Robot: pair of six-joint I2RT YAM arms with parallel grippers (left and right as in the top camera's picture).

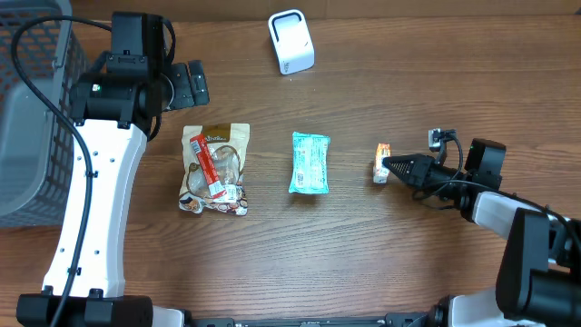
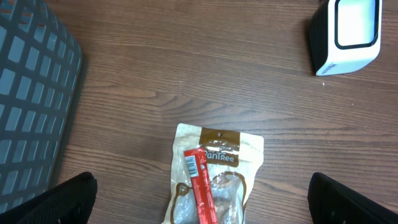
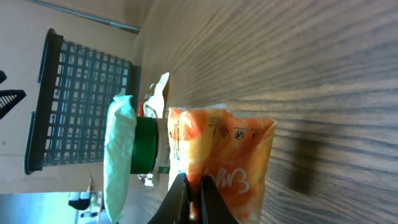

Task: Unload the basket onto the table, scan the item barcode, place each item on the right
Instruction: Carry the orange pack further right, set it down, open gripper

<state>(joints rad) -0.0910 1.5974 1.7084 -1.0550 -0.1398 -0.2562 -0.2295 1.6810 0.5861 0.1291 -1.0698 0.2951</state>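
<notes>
Orange packet [image 3: 230, 149] pinched by right gripper [image 1: 387, 164] (held on edge).

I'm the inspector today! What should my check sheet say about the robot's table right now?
Surface: brown wooden table, bare between the items.
Job's things: white scanner; orange packet; teal packet; tan snack bag.
Clutter: nothing seen.
Grippers: left fingers open, empty; right fingers shut on the orange packet.
Cables: black cable along the left arm.
Surroundings: grey basket at the left side.
</notes>
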